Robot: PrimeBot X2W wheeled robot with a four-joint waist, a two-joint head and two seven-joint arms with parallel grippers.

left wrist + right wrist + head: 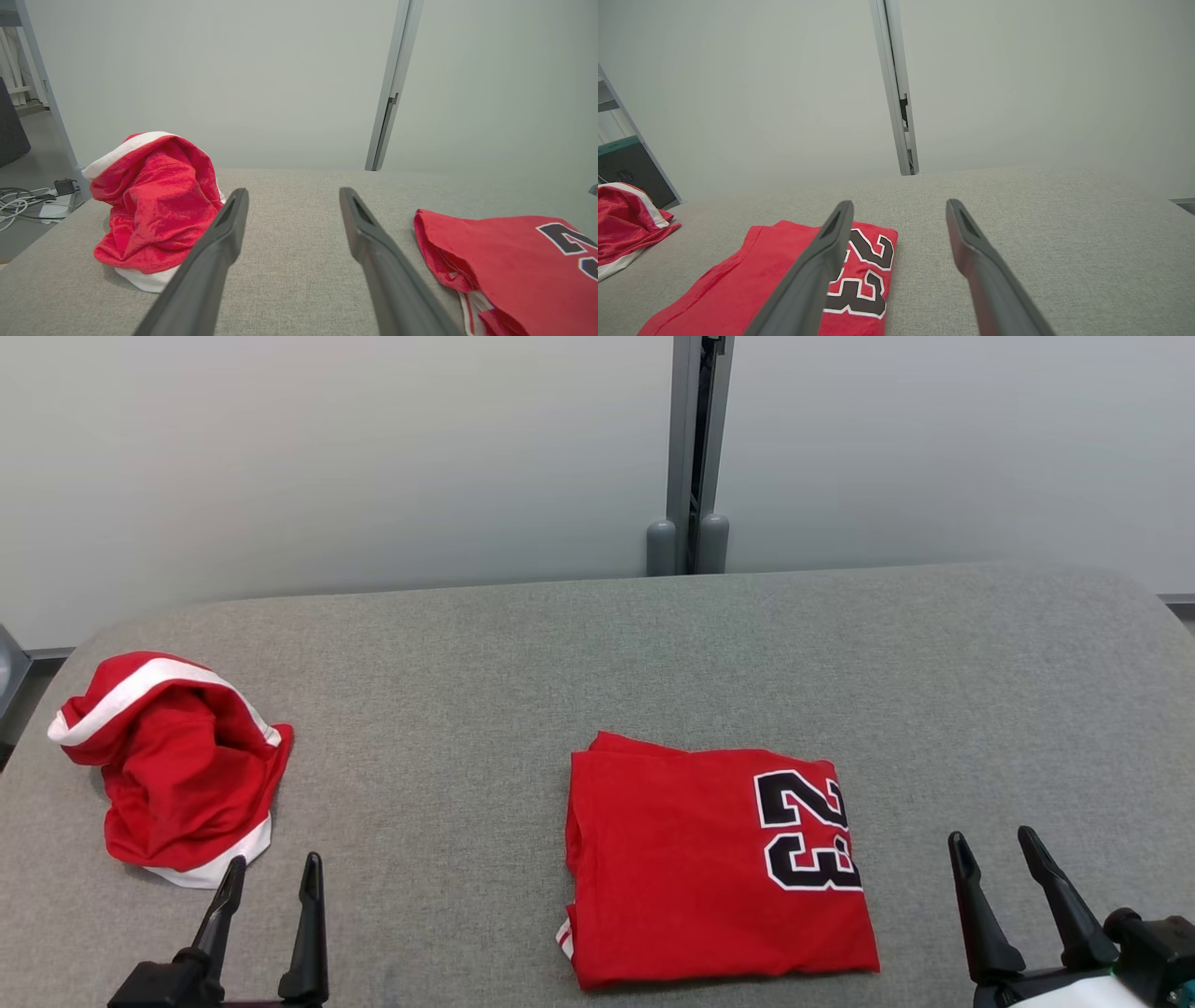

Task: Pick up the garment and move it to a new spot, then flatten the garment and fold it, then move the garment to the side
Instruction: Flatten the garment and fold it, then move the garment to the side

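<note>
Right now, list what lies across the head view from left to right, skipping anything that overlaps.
crumpled red garment → folded red jersey → right gripper, jaws open

You have the left gripper (274,861) at 7 o'clock in the head view, fingers spread wide, tips pointing to 12, nothing between them. Your right gripper (991,837) sits at 4 o'clock, likewise spread and empty, fingers leaning toward 11; pale forearm (1088,995) beneath.

Right end effector (899,206) spread wide, empty — folded red jersey (738,289) on grey table (1041,233).
</note>
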